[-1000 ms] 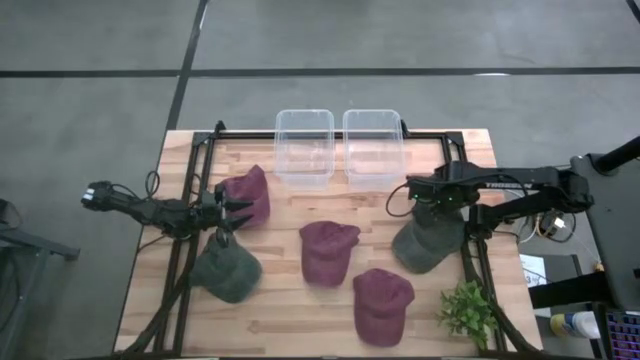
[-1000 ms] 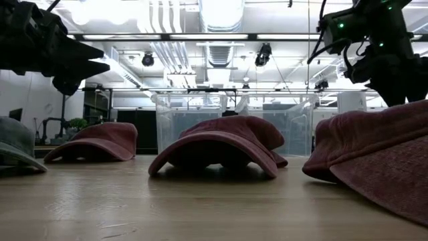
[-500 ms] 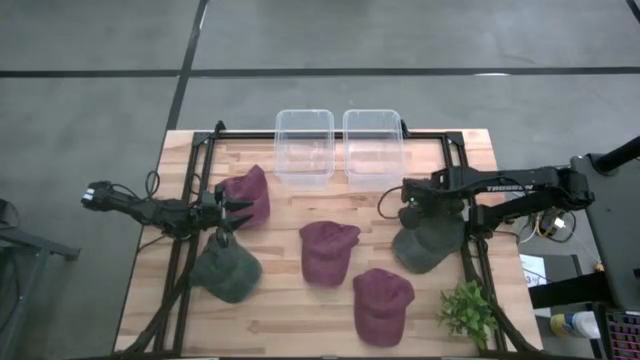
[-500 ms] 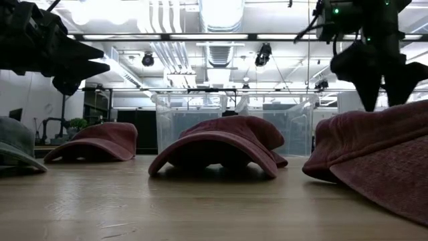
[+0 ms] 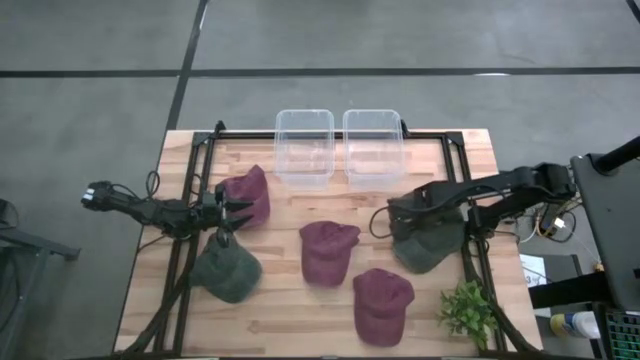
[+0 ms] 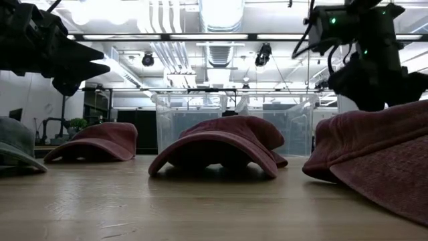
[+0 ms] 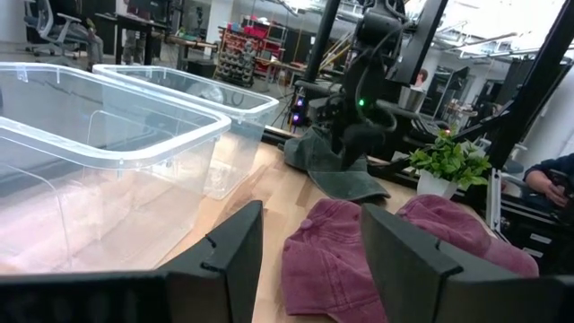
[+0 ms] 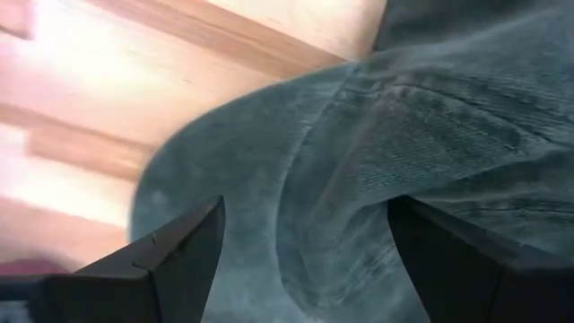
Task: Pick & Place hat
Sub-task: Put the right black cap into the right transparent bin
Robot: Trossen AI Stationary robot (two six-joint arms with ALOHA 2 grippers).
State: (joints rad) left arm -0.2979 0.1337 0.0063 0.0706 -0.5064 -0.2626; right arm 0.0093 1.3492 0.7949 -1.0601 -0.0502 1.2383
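The grey-green cloth cap (image 5: 428, 246) lies on the wooden tabletop (image 5: 290, 310), in front of the right-hand clear plastic bin (image 5: 372, 147). The right gripper (image 5: 402, 218) is low over it, fingers spread across its crown. The left gripper (image 5: 236, 214) hangs spread beside a maroon cap (image 5: 250, 192).

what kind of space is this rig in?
Probably a robotics lab or workshop: exposed ceiling ducts and pipes, bare concrete floor, and black metal equipment racks behind the slatted wooden table.
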